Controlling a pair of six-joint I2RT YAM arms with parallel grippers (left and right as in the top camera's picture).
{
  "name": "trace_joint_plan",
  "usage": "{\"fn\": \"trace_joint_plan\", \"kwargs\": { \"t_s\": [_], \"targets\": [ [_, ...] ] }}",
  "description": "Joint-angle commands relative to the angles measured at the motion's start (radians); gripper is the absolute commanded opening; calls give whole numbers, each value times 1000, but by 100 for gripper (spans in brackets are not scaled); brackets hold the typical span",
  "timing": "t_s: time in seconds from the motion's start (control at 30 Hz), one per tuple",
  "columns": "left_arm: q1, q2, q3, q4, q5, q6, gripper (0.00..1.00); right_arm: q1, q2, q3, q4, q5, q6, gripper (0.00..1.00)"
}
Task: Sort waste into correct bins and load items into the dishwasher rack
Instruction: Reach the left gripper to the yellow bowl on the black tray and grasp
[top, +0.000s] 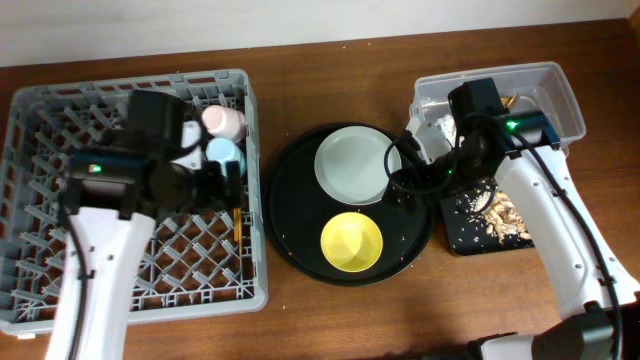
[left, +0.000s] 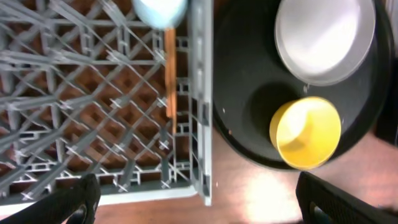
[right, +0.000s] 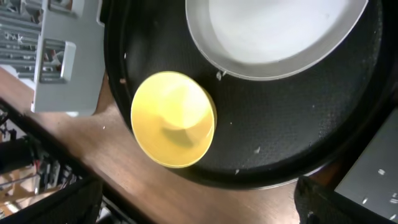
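Over to the dishwasher rack (top: 120, 85), out at 9 o'clock from the round black tray (top: 295, 200). The pink cup (top: 222, 121) and light-blue cup (top: 225, 153) are in its 1 o'clock corner, and a wooden chopstick (left: 168, 74) lies in the lattice just below the blue cup. Whether a 2nd chopstick is with it, I cannot tell.

The left gripper (top: 225, 183) hangs over the rack's right edge, fingers spread wide with nothing between them. The right gripper (top: 405, 190) is at the round tray's 3 o'clock rim, also splayed fully apart and empty.

At 3 o'clock on the table, food scraps (top: 500, 212) lie in the black bin tray (top: 460, 235), with the clear tub (top: 560, 85) behind it at 12. The sorting looks largely done, so this reads as the loading stage.

2 dishes are left on the round tray: the white plate (top: 355, 165) at 12 o'clock and the yellow bowl (top: 352, 242) at 6, upright and just apart.

The right wrist camera looks straight down at the bowl, so I judge it the next target. That calls for 1 finger inside the bowl and 1 outside, pinching the rim. Then it is a lift across to 9 o'clock and a seat between the pegs. The flat plate will be harder, since its edge sits low on the tray.
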Motion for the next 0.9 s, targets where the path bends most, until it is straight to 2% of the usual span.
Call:
{"fn": "trace_joint_plan", "kwargs": {
  "t_s": [0.0,0.1,0.33,0.47,0.6,0.67,0.73,0.87],
  "targets": [
    [-113,3,-62,20,38,8,99,-26,0,12,50,50,18,99],
    [-266,3,-120,115,40,8,99,-154,0,70,47,68,111,99],
    [-624,40,-234,459,39,-20,98,-574,1,114,35,100,114,99],
    [-755,125,-240,557,26,-23,92,-702,1,114,35,113,113,99],
    [-821,253,-240,584,-63,-23,79,-764,1,114,35,113,114,99],
    [-825,320,-240,587,-109,-23,63,-764,1,114,34,113,113,99],
    [-824,372,-240,599,-133,-23,50,-763,1,114,35,113,113,99],
    [-824,475,-240,641,-138,-72,45,-763,1,114,35,113,114,99]
  ]
}}
